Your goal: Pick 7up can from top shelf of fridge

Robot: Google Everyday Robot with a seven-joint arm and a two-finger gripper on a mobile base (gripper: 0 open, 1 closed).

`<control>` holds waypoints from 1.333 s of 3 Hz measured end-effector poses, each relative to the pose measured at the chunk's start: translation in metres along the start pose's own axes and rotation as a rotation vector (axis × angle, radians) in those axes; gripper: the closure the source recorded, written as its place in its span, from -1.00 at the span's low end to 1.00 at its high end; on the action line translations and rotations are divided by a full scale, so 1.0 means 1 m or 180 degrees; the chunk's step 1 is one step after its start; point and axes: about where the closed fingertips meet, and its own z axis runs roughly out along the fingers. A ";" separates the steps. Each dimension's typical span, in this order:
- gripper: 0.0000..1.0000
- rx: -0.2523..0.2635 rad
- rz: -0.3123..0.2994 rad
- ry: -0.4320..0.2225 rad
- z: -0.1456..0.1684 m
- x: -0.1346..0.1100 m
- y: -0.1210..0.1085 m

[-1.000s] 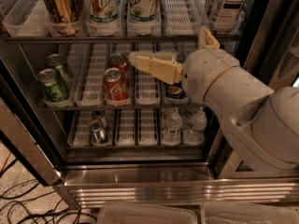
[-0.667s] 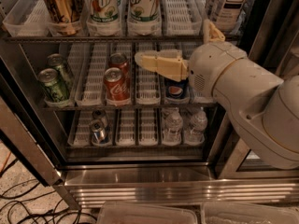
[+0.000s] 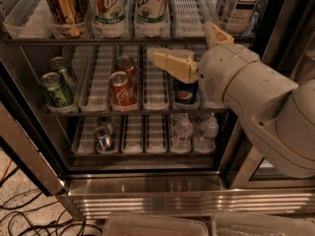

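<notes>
Two tall white-and-green 7up cans [image 3: 109,6] [image 3: 151,5] stand side by side in white lane trays on the top shelf [image 3: 128,41] of the fridge [image 3: 147,191]. Their tops are cut off by the upper edge of the view. My gripper [image 3: 165,62], cream-coloured, points left in front of the middle rack. It is just below the top shelf's front edge, under and slightly right of the right-hand 7up can. It touches neither can. The bulky white arm [image 3: 256,97] fills the right side.
A gold-brown can [image 3: 63,6] stands left of the 7up cans and a tea bottle [image 3: 243,4] at the top right. The middle rack holds green cans [image 3: 56,88], red cola cans [image 3: 122,88] and a Pepsi can [image 3: 186,95]. The bottom rack holds water bottles [image 3: 183,132]. Cables [image 3: 24,215] lie on the floor.
The arm and gripper have shifted right and slightly up, closer to the top shelf's front edge. The cans have not moved.
</notes>
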 end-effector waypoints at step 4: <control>-0.56 -0.0001 0.0000 0.0000 0.000 0.000 0.000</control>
